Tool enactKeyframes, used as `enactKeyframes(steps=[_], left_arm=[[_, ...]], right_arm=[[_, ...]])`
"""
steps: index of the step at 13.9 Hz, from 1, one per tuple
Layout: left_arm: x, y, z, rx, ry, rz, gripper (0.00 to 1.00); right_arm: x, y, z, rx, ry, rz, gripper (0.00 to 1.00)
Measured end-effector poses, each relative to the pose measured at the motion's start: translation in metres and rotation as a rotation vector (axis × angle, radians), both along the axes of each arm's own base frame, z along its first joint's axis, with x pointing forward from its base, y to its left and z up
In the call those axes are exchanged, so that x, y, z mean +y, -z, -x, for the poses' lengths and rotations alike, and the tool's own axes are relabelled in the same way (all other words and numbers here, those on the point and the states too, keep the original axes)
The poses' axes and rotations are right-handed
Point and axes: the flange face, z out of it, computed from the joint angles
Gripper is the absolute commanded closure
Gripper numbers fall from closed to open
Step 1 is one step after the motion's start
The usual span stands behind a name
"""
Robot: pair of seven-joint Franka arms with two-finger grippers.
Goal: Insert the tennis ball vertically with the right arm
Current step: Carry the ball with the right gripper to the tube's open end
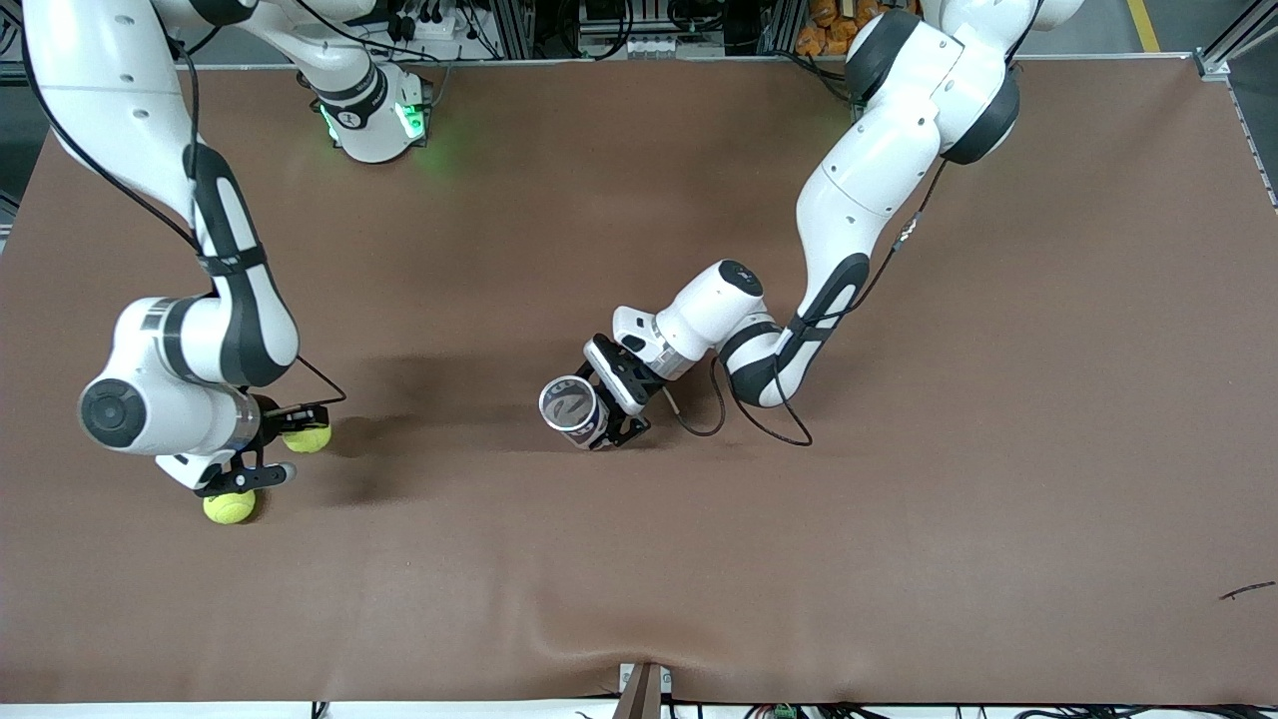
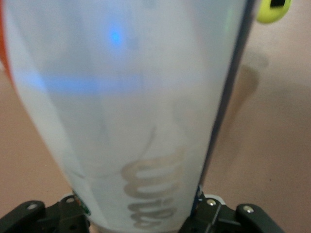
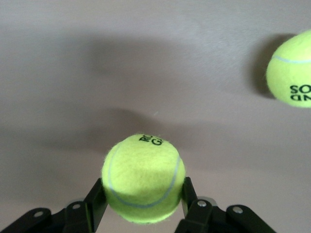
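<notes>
Now the right gripper (image 3: 141, 201) clamps a tennis ball (image 3: 143, 177); left gripper (image 1: 609, 414) grips the can (image 1: 571, 409).

Brown table cover (image 1: 639, 559) — 1 dark scrap (image 1: 1246, 591)

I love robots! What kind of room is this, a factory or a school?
Probably a robot lab. Two white arms stand at one brown-covered table, metal frames and cables line its edge, and the only things laid out are tennis balls and a ball can.
</notes>
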Motion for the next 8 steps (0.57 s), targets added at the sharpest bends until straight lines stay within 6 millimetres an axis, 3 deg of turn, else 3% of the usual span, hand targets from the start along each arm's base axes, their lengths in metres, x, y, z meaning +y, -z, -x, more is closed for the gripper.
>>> enactKeyframes(steps=[3,8], left_arm=[[0.0,0.0,0.0,-0.001,0.001,0.002,0.28],[-0.001,0.0,0.002,-0.007,0.011,-0.001,0.27]], right_arm=[[0.039,-0.049,-0.012,-0.014,-0.005,-0.104,0.94],[0.104,-0.078,-0.017,-0.037,0.102,-0.285,0.94]])
